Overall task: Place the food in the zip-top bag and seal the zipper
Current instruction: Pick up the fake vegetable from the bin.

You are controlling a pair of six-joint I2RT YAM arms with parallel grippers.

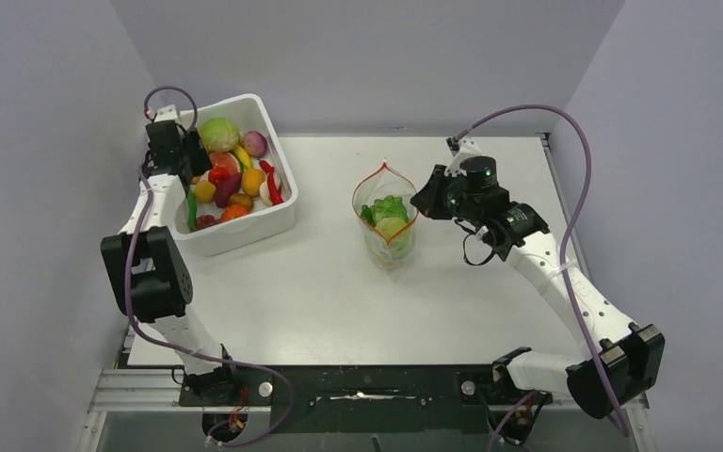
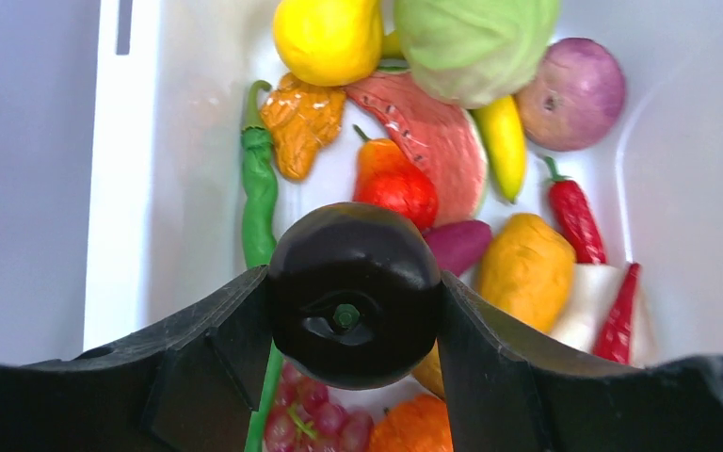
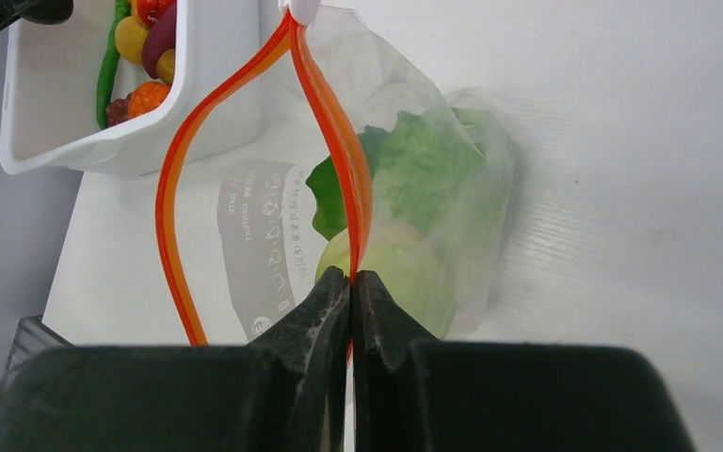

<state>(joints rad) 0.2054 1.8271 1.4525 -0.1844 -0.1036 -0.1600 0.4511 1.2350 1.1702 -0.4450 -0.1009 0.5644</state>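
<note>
L gripper (image 2: 353,306) clamps black piece (image 2: 353,250) over tub (image 1: 245,235). R gripper (image 3: 351,282) pinches zipper (image 3: 174,188); bag (image 1: 381,247) mid-table, mouth open, lettuce (image 3: 424,165) inside. Advise: clear tub wall, drop thru mouth centre.

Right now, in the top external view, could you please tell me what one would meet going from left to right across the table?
Left arm's elbow → white tub holding food → zip-top bag → right arm's wrist.
</note>
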